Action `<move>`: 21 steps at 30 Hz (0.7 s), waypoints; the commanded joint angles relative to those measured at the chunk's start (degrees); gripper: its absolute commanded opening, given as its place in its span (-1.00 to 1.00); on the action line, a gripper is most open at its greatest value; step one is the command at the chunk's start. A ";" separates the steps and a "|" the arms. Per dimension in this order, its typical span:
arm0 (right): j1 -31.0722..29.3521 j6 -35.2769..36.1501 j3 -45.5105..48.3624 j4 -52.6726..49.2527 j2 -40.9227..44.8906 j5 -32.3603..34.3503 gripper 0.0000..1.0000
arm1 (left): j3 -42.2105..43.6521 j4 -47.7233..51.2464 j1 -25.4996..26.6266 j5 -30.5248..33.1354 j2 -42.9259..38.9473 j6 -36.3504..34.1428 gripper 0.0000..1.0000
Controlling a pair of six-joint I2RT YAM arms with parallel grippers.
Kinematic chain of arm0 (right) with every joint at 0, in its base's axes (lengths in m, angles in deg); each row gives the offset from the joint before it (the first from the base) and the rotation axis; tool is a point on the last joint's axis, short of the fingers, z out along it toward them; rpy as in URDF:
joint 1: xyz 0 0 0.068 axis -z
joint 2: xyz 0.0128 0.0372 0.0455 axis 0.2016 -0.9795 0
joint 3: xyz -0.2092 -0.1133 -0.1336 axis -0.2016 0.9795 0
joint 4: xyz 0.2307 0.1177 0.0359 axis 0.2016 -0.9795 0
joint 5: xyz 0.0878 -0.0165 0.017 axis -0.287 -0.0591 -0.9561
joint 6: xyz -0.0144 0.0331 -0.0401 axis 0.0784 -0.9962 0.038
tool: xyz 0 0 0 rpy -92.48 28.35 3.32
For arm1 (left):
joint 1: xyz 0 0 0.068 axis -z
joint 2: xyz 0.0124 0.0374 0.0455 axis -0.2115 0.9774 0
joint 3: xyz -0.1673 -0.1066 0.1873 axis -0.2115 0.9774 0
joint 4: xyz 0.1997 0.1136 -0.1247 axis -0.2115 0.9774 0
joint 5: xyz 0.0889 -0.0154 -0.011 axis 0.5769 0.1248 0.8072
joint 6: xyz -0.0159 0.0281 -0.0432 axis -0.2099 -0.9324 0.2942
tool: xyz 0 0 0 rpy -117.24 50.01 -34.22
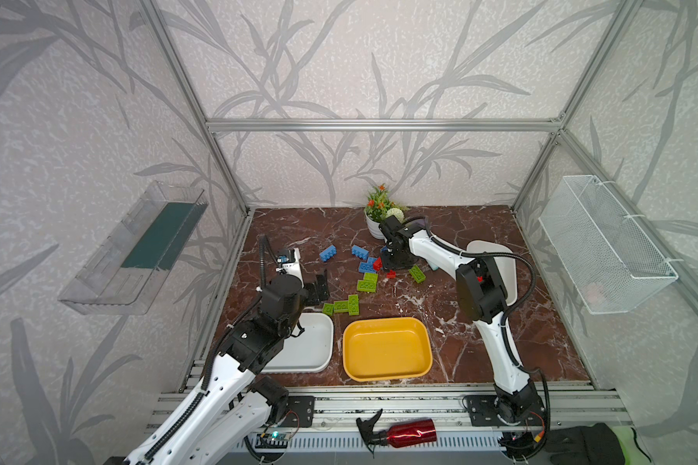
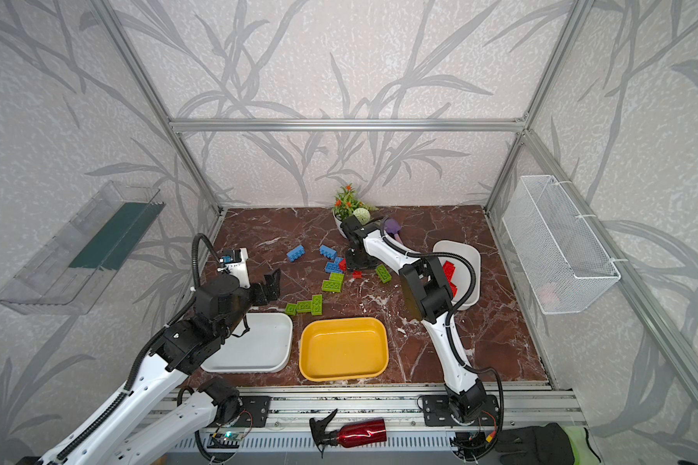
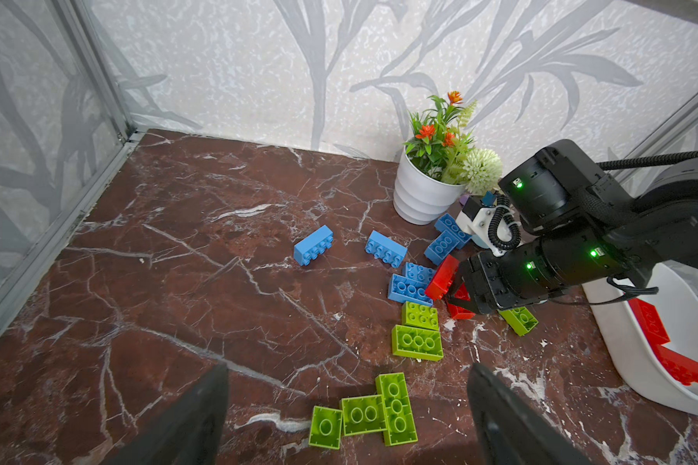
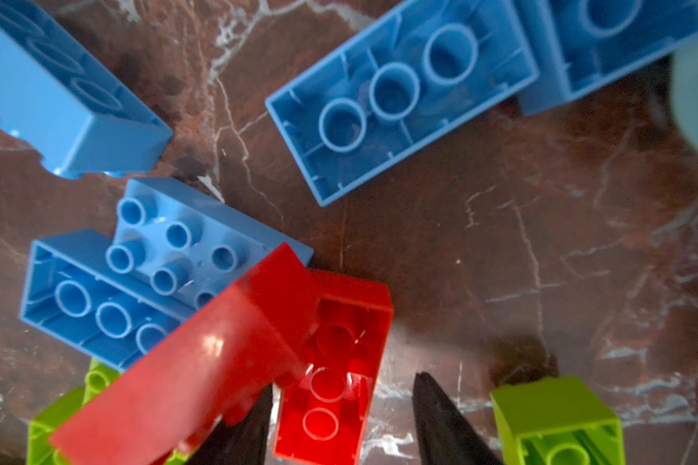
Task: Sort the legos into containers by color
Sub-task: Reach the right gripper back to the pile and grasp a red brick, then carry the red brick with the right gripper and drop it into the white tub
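legos: blue, red, lime | tub: yellow | table: brown (white-veined)

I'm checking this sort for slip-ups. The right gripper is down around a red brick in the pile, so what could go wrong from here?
The right gripper straddles a red plastic toy brick lying underside up, near one end, so it might pivot when lifted. A second, tilted red plastic brick leans on the blue plastic bricks beside one finger and could be dragged or toppled.
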 commanded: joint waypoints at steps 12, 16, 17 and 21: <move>-0.36 0.24 1.19 -6.61 7.72 4.80 -0.54 | -3.35 -2.18 -0.80 -4.20 6.05 -2.04 0.82; 1.24 1.53 6.19 -7.30 15.80 7.05 -0.55 | -5.21 -5.96 -0.72 -9.29 11.70 -1.76 0.83; 2.16 1.54 7.89 -7.46 18.07 7.38 -0.54 | -6.18 -6.58 -0.70 -11.30 13.65 -2.06 0.82; 7.09 1.93 16.68 -6.22 26.43 8.66 -0.54 | -10.19 -9.35 -0.43 -18.74 21.67 -2.03 0.82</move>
